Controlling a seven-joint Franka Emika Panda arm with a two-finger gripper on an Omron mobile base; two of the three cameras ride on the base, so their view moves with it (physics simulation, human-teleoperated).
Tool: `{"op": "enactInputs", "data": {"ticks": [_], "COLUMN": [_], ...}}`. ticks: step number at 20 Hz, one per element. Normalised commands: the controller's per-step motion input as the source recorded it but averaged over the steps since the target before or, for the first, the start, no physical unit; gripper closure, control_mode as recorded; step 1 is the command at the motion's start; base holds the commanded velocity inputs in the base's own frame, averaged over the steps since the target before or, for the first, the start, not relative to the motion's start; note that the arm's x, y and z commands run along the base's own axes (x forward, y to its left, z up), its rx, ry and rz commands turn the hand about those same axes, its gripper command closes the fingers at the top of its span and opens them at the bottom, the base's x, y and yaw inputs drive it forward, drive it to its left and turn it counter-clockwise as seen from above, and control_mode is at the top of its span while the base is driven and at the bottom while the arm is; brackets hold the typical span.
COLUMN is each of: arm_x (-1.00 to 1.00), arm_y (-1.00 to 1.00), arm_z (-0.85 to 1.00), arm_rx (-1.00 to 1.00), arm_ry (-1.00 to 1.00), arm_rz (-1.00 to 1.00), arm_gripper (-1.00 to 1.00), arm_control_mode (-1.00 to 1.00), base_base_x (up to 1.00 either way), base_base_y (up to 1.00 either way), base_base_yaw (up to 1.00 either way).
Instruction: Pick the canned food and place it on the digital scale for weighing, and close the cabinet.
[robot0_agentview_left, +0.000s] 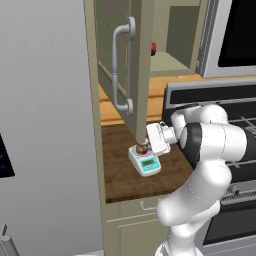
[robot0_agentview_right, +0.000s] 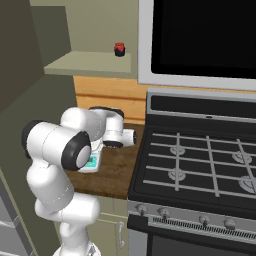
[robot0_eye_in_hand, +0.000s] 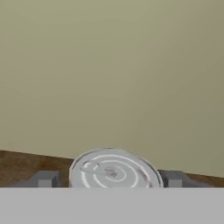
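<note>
Canned food (robot0_eye_in_hand: 114, 171) sitting on digital scale (robot0_agentview_left: 145, 161), flanked closely by gripper (robot0_eye_in_hand: 110, 179) fingertips; whether actually clamping, impossible telling. Probably handling as rigid, light, smooth-walled metal: gripping across curved sides mid-height. Cabinet (robot0_agentview_left: 131, 65) door standing open.

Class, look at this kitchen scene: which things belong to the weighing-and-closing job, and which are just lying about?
Belong to the job:
canned food, standing on the scale between the gripper fingers
digital scale, on the wooden counter
cabinet, its door open

Just lying about:
small red object on the cabinet shelf
stove
microwave
</note>
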Motion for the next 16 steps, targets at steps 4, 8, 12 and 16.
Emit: {"op": "enactInputs", "data": {"ticks": [4, 8, 12, 16], "arm_x": [0.00, -0.03, -0.27, -0.60], "arm_y": [0.00, 0.00, 0.00, 0.00], "arm_z": [0.03, 0.19, 0.51, 0.58], "arm_rx": [0.00, 0.00, 0.00, 0.00], "arm_ry": [0.00, -0.02, -0.15, -0.30], "arm_rz": [0.00, 0.00, 0.00, 0.00], "arm_gripper": [-1.00, -1.00, -1.00, -1.00], "arm_control_mode": [-1.00, -1.00, -1.00, -1.00], "base_base_x": [0.00, 0.00, 0.00, 0.00], "base_base_y": [0.00, 0.00, 0.00, 0.00], "base_base_yaw": [0.00, 0.00, 0.00, 0.00]}}
